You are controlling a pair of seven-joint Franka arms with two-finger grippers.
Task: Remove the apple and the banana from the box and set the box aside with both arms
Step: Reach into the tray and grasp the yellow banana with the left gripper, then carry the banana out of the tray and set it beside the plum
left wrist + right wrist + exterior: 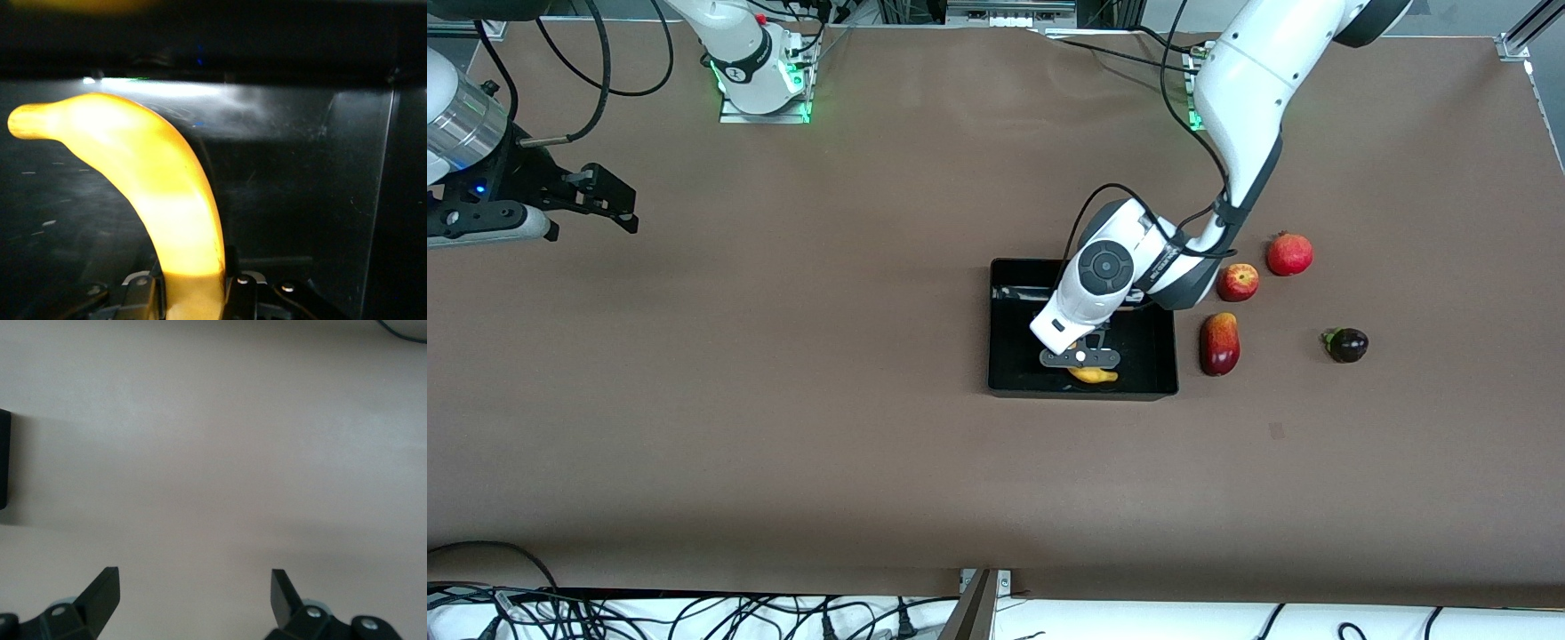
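The black bin [1014, 356] sits mid-table, toward the left arm's end. My left gripper [1080, 360] is down inside it, shut on the yellow banana [1094, 376], close to the bin wall nearest the front camera. In the left wrist view the banana [167, 200] curves out from between the fingers [143, 297] over the bin's glossy floor [320, 200]. The red apple with yellow streaks [1237, 282] lies on the table beside the bin. My right gripper [609, 203] waits open and empty over bare table at the right arm's end, and it also shows in the right wrist view [193, 587].
A plain red pomegranate [1289, 254] lies next to the apple, farther from the front camera. A dark-red-and-yellow mango [1219, 344] lies beside the bin, nearer than the apple. A small dark purple fruit [1345, 345] lies toward the table end. The table is brown.
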